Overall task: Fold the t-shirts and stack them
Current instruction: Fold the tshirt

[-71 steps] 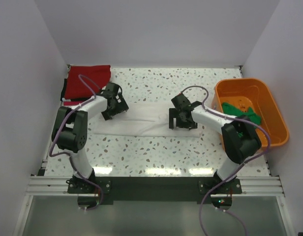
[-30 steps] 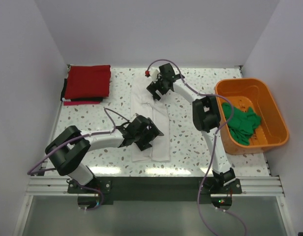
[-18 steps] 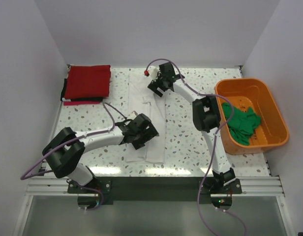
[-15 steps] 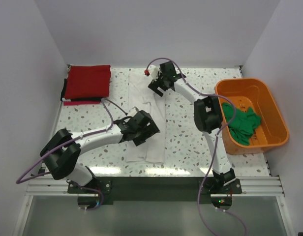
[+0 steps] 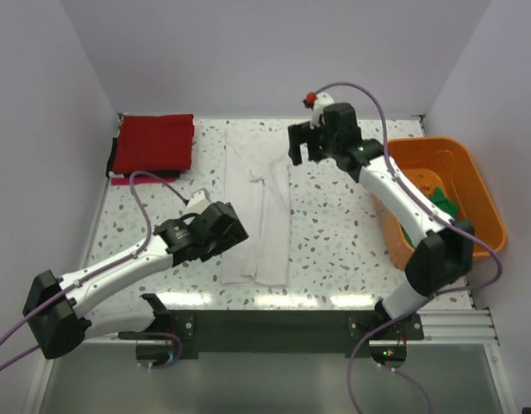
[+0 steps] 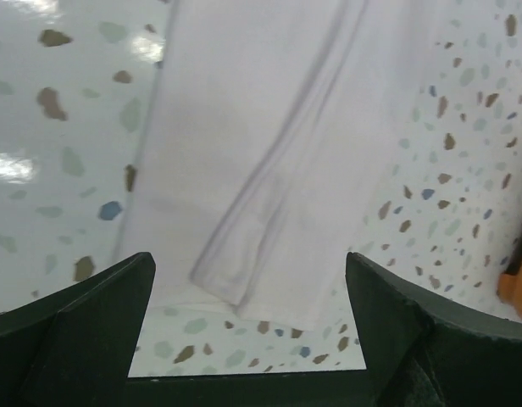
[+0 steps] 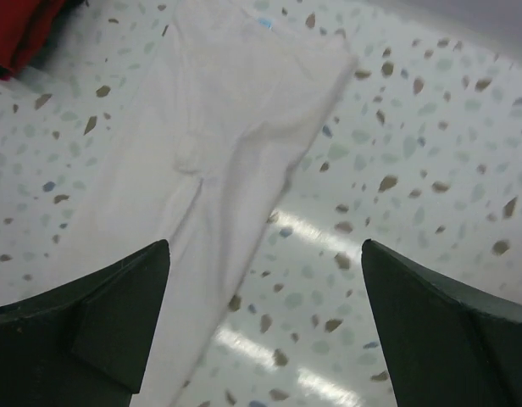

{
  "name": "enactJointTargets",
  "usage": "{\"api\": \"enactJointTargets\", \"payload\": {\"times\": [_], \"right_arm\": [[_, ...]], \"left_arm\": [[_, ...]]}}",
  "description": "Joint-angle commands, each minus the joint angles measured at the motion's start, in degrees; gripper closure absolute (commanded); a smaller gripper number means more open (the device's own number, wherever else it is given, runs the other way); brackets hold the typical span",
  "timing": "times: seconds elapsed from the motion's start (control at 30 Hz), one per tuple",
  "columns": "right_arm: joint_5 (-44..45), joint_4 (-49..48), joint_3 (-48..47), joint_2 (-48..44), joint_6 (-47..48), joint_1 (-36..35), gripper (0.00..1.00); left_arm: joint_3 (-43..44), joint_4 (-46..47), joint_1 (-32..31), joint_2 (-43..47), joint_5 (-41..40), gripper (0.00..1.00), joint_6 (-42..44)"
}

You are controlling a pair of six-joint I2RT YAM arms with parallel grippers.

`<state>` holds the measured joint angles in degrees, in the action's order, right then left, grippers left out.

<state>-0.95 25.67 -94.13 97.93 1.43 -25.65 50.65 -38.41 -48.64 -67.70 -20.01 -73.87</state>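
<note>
A white t-shirt (image 5: 259,207), folded lengthwise into a long narrow strip, is lying down the middle of the speckled table (image 5: 343,241), running from the far edge toward the arms. The left gripper (image 5: 221,229) is hovering just beside the left edge of the strip's near half. In its wrist view, its fingers (image 6: 100,297) are spread wide and gripping nothing, with the shirt's near hem (image 6: 261,170) showing between them. The right gripper (image 5: 307,145) is hanging just to the right of the shirt's far end, jaws likewise wide apart and empty. In its wrist view, the cloth (image 7: 219,153) is running from the top edge down the left of the view, past the left finger.

A folded red t-shirt (image 5: 153,142) is sitting in the far left corner atop a thin dark one (image 5: 111,164), well apart from both grippers. A bright green t-shirt (image 5: 445,205) is lying crumpled inside the orange tub (image 5: 421,148) at the right.
</note>
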Motion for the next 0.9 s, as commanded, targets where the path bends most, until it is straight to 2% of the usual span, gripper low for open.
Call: {"api": "enactJointTargets", "payload": {"times": [0.0,0.07,0.13,0.27,0.37,0.47,0.57,0.73,0.83,0.87], "right_arm": [[1.0,5.4,17.3,-7.4,-24.5,-1.5,0.01],[2.0,3.3,28.2,-14.1,-27.3,-5.1,0.01],[4.7,4.6,34.8,-18.4,-30.5,-10.3,0.01],[1.8,6.8,42.2,-22.2,-34.8,-18.2,0.01],[1.0,6.4,46.2,-24.0,-39.1,-22.2,0.02],[1.0,6.2,48.8,-24.2,-42.6,-24.4,0.08],[-0.4,4.5,50.4,-23.9,-44.9,-26.0,0.17],[-1.7,-0.2,51.1,-20.7,-47.8,-28.7,0.26],[-1.9,-2.5,51.1,-18.2,-48.9,-30.0,0.3],[-2.0,-3.1,51.2,-17.8,-49.1,-30.2,0.31]], "left_arm": [[-6.3,-10.1,1.4,5.6,-4.3,0.0,1.6],[-10.2,-9.8,2.2,7.4,-1.3,0.0,4.0],[-12.9,-9.2,3.6,7.9,1.1,0.0,5.2],[-16.5,-6.0,4.5,8.0,4.6,0.01,8.0],[-18.7,-1.5,4.7,7.9,8.0,0.12,9.2],[-20.1,2.8,4.8,6.6,11.1,0.18,10.1],[-21.6,4.6,4.7,5.2,14.0,0.2,11.0],[-22.8,7.1,4.7,3.7,15.6,0.25,11.5],[-23.3,7.3,4.5,3.4,16.1,0.33,11.6],[-23.6,7.6,4.6,3.4,16.4,0.39,11.8]]}}
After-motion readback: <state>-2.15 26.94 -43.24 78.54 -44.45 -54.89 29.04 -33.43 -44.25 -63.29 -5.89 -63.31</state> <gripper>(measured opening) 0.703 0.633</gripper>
